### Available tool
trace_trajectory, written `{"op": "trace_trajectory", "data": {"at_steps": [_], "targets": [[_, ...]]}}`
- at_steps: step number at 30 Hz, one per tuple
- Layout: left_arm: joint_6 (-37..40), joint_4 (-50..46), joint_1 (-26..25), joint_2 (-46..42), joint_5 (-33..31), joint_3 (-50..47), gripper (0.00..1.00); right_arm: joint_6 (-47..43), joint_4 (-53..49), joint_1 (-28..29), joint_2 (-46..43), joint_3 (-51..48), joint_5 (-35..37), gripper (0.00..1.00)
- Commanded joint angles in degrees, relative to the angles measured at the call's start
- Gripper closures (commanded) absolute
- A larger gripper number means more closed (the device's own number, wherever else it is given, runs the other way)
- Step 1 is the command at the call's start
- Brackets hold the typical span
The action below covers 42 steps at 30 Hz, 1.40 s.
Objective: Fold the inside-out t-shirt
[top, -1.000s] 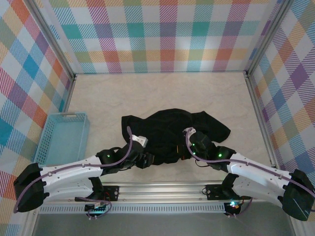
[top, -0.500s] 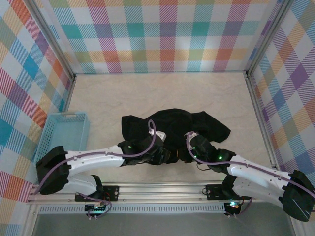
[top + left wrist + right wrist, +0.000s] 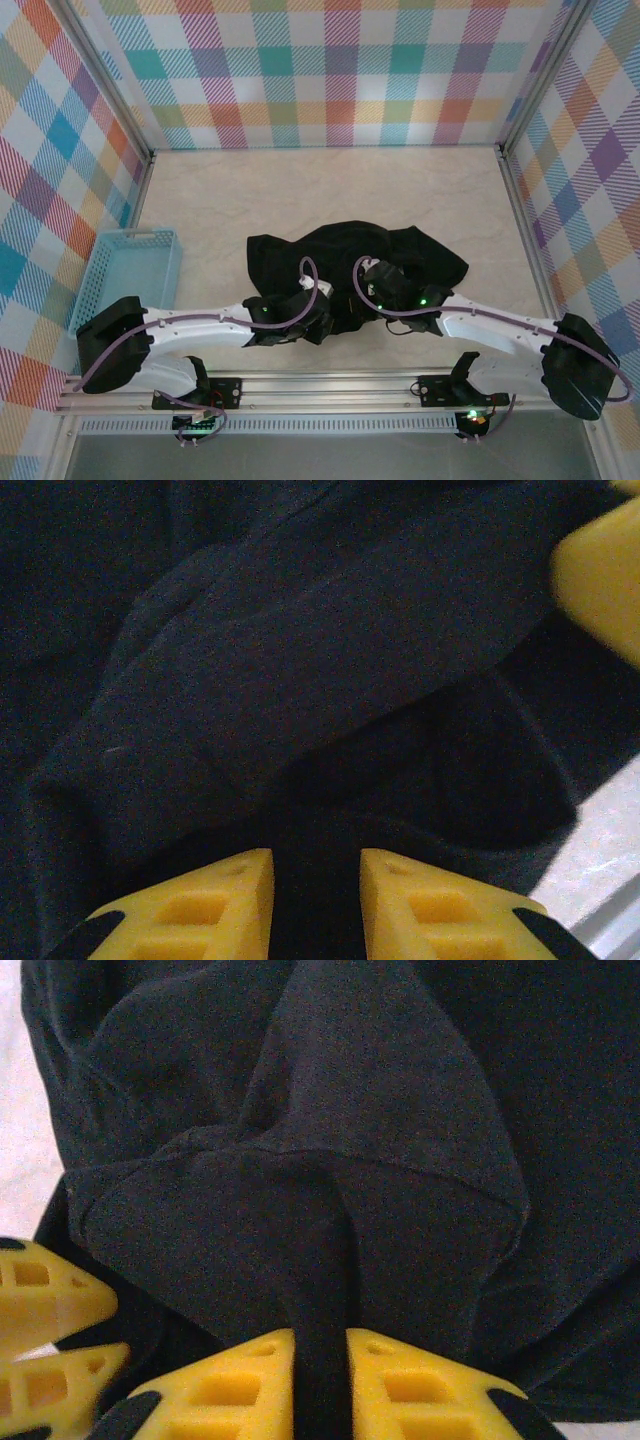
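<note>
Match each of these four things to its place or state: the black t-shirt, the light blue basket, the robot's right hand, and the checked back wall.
Things
1. crumpled black fabric t-shirt
2. light blue plastic slotted basket
3. right robot hand with yellow fingers
4. pastel checked wall panel

Places or states
a. at the left edge of the table
b. shut on a fold of dark cloth
c. upright behind the table
d. heaped near the table's middle

Pairs: 1-d, 2-a, 3-b, 4-c
</note>
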Motion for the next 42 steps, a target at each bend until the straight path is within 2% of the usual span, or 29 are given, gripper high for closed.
{"op": "trace_trajectory", "data": {"at_steps": [1,3,9,17,20,26,28,33,42], "targets": [[-1.29,1.13,-0.78,-3.52,-2.51,-3.0,0.71,0.54,-0.42,-0.02,-3.75,2.04,0.28,0.95],[-1.27,1.51,-0.8,-5.05,-2.56,-4.72,0.7,0.59,2.12,-0.19,-6.62,1.56,-3.37,0.99],[0.66,-0.34,-0.95,-9.77,-2.48,-6.42,0.68,2.04,11.2,-0.16,-12.0,-0.63,-12.35,1.0],[5.89,-5.14,-1.85,-24.98,-3.52,-3.74,0.42,-0.59,9.38,-0.19,-10.99,1.88,-12.73,1.0],[7.3,-5.03,-1.85,-24.16,-2.07,-1.61,0.38,-0.54,9.77,-0.11,-10.52,2.4,-13.44,1.0],[7.78,-1.26,-1.85,-17.99,-0.45,1.43,0.41,-0.43,10.1,-0.11,-9.93,3.25,-14.32,1.0],[7.96,-0.37,-1.8,-16.14,-0.53,2.23,0.43,-0.43,10.08,-0.08,-9.76,3.29,-14.28,1.0],[8.43,1.43,-1.85,-11.63,0.96,4.06,0.56,-0.51,9.17,-0.02,-9.38,3.78,-12.96,1.0],[7.55,0.47,-1.86,-10.59,0.55,4.34,0.97,-0.02,4.45,-0.11,-5.38,7.14,-6.88,1.0]]}}
